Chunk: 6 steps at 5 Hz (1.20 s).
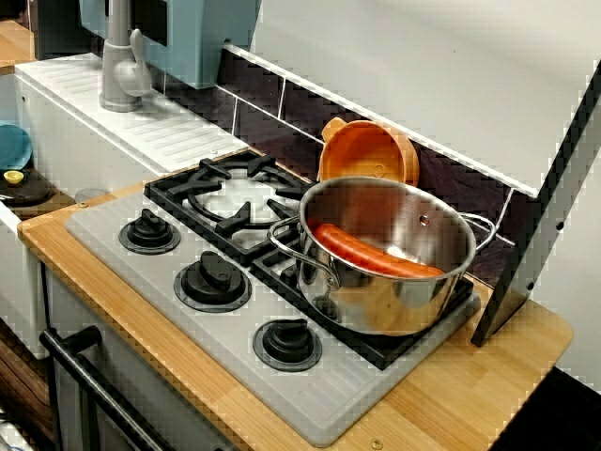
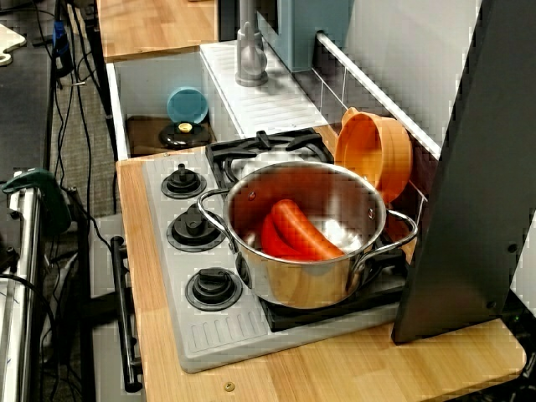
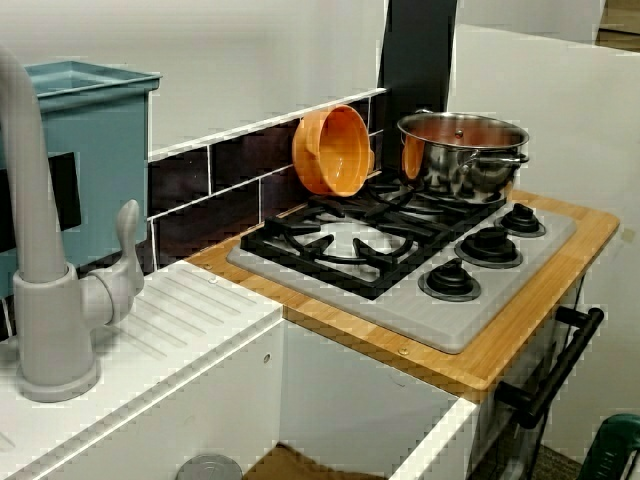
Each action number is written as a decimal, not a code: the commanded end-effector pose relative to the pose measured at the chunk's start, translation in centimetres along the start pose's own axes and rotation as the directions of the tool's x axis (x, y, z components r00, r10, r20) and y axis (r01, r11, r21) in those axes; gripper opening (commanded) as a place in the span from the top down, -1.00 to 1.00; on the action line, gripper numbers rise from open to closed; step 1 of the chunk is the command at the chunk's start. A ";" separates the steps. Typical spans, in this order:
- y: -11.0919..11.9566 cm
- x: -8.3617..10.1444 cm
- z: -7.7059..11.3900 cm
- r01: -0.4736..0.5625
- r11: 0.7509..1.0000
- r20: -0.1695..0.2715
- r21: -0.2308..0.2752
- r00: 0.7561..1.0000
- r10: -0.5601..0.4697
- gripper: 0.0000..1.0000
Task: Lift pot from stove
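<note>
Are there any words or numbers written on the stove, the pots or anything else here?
None can be read in any view.
Stove: plain ribbed grey, knobs unmarked.
Orange pot: a faint mark on its bottom, too blurred to tell.
Steel pot: no label visible.
Blue box: no writing visible.

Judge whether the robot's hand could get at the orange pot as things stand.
Probably yes, from above. The orange pot leans tipped against the backsplash behind the steel pot, which blocks a frontal approach. No hand is in view.
</note>
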<state>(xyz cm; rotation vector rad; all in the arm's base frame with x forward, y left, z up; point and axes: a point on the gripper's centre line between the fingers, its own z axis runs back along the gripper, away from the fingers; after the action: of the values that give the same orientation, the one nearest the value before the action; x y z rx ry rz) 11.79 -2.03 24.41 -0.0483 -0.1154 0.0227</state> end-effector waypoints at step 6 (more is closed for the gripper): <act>-2.7 11.1 -6.7 -0.206 0.955 0.374 0.216 0.920 0.114 -1.00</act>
<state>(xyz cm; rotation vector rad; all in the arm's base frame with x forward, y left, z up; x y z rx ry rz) 23.23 -4.99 18.08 0.2038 -0.4340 0.2098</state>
